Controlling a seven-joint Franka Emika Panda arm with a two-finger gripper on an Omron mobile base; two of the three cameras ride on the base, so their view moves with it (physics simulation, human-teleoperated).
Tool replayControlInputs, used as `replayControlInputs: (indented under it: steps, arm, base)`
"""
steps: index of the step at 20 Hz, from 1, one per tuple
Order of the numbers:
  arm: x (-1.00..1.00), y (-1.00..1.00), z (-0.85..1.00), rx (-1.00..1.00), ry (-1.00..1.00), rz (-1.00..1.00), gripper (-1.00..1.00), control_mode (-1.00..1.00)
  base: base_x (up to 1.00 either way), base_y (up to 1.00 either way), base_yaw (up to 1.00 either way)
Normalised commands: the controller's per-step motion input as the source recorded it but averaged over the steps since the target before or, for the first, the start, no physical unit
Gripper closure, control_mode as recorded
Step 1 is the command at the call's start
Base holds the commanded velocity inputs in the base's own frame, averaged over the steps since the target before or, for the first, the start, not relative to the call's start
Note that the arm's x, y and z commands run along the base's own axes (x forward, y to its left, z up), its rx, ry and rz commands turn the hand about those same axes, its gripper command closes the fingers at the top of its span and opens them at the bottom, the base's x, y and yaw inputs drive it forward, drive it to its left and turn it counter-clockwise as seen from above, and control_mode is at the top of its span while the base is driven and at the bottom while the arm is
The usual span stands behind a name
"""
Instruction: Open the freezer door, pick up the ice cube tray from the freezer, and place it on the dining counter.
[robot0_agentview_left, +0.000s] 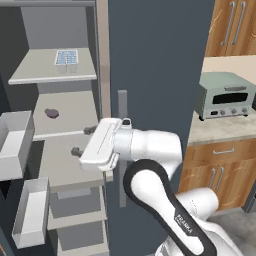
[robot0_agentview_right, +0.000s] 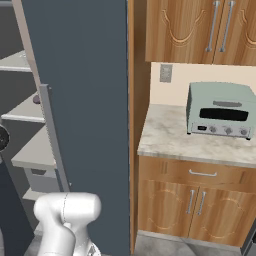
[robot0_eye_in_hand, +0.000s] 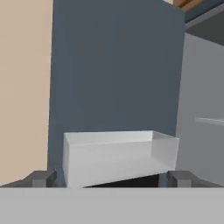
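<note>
The freezer (robot0_agentview_left: 60, 125) is standing open in the left base view, its grey shelves exposed. The ice cube tray (robot0_agentview_left: 66, 57) is sitting on the uppermost visible shelf (robot0_agentview_left: 50, 70), toward the back right of it, flat and well above the arm. A small dark object (robot0_agentview_left: 52, 113) is lying on the next shelf down; what it is cannot be told. The freezer door (robot0_agentview_left: 15, 145) is swung out at the left edge of that view, showing its white bins (robot0_agentview_left: 31, 212) on the inner face. The gripper (robot0_agentview_left: 82, 141) is pointing level across the front of the freezer opening, toward the open door, at the height of the third shelf, its two dark fingertips (robot0_agentview_left: 90, 130) standing wide apart with nothing between them. It is sitting well below the tray and is touching nothing visible. In the hand view the fingertips (robot0_eye_in_hand: 41, 178) are likewise spread to either side, and a white door bin (robot0_eye_in_hand: 120, 157) against the slate-blue door is facing them. To the right of the opening the closed slate-blue door (robot0_agentview_right: 85, 100) is carrying a grey vertical bar handle (robot0_agentview_left: 122, 145). Beyond it a pale green toaster oven (robot0_agentview_right: 221, 111) is resting on a marbled counter (robot0_agentview_right: 165, 135) above wooden cabinets (robot0_agentview_right: 200, 200).
</note>
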Motion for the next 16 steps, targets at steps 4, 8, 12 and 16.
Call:
replayControlInputs:
  steps: [4, 8, 12, 16]
  arm:
    - [0.00, -0.23, 0.26, -0.01, 0.06, -0.23, -1.00, -1.00]
    - [0.00, -0.34, 0.30, -0.02, 0.10, -0.22, -1.00, -1.00]
    - [0.00, -0.39, 0.29, -0.02, 0.10, -0.22, -1.00, -1.00]
    - [0.00, -0.38, 0.28, -0.04, 0.09, -0.23, -1.00, -1.00]
  base:
    - [0.00, 0.00, 0.00]
    - [0.00, 0.00, 0.00]
    - [0.00, 0.00, 0.00]
    - [0.00, 0.00, 0.00]
